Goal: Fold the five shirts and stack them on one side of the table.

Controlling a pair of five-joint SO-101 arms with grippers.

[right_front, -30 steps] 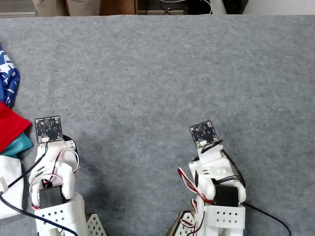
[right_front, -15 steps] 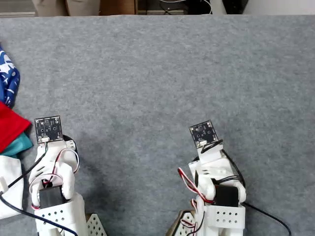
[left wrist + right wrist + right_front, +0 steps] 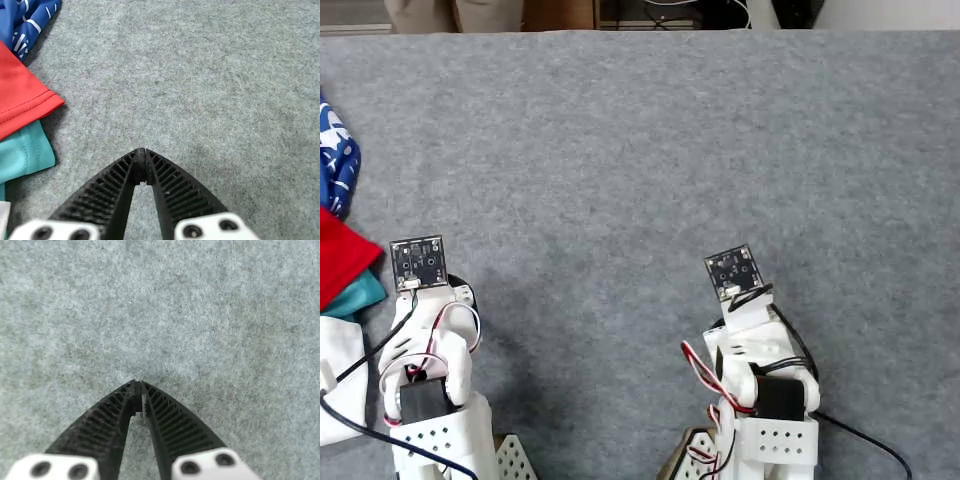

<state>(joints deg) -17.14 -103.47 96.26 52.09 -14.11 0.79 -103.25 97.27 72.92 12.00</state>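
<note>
A stack of shirts lies at the table's left edge: a blue patterned shirt, a red shirt, a teal shirt and a white one. The left wrist view has the red shirt, the teal shirt and the blue shirt just beside my left gripper, which is shut and holds nothing. The left arm sits folded back near the front left. My right gripper is shut over bare grey felt, its arm folded back at the front centre-right.
Grey felt covers the whole table. Cables run from both arm bases at the front edge. Boxes and dark gear stand beyond the far edge.
</note>
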